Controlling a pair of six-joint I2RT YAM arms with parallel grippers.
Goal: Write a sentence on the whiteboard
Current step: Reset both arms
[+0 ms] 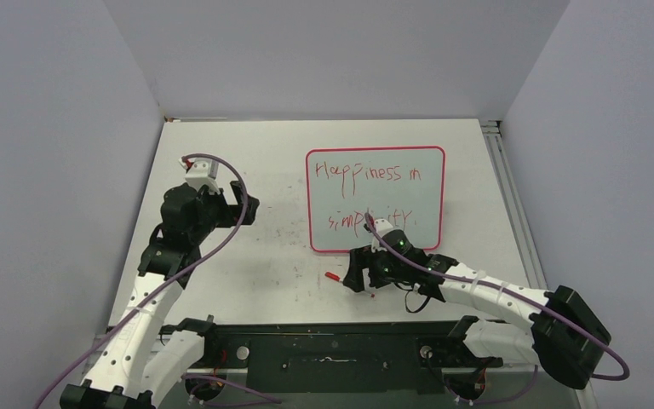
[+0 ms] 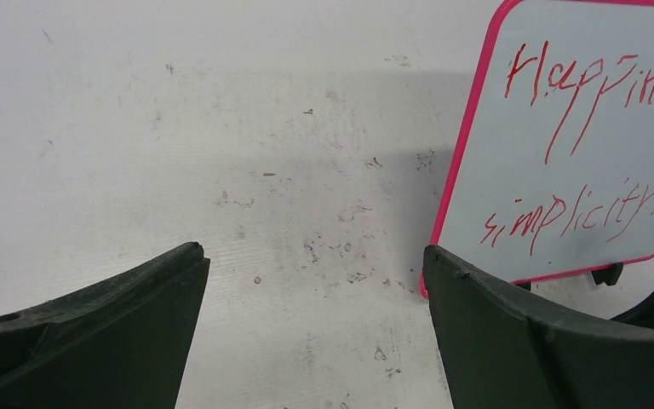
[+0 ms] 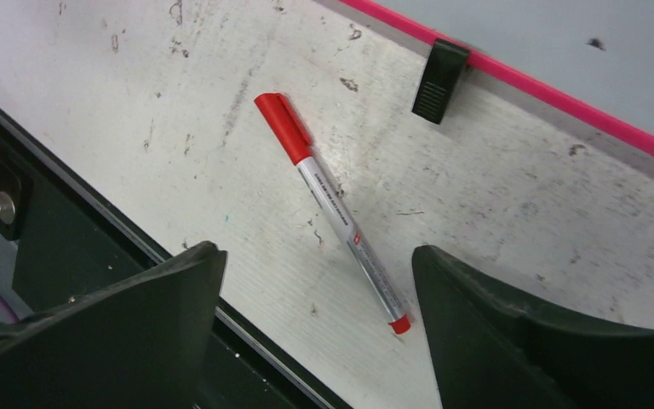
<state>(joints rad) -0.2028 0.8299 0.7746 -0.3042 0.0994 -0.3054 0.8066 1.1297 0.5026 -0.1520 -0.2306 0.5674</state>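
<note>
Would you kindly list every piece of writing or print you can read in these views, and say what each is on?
"Happiness in": upper line of the red handwritten sentence on the pink-rimmed rectangular whiteboard.
"simplicity.": lower line of the same sentence, same board.
Small print and a tiny red mark on the grey barrel of the red-capped marker pen: too small to read.

Whiteboard (image 1: 375,200) standing on table (image 1: 247,153), sentence (image 1: 366,173) in 2 red lines. Red marker (image 1: 334,277) on table under right gripper (image 1: 356,277).
</note>
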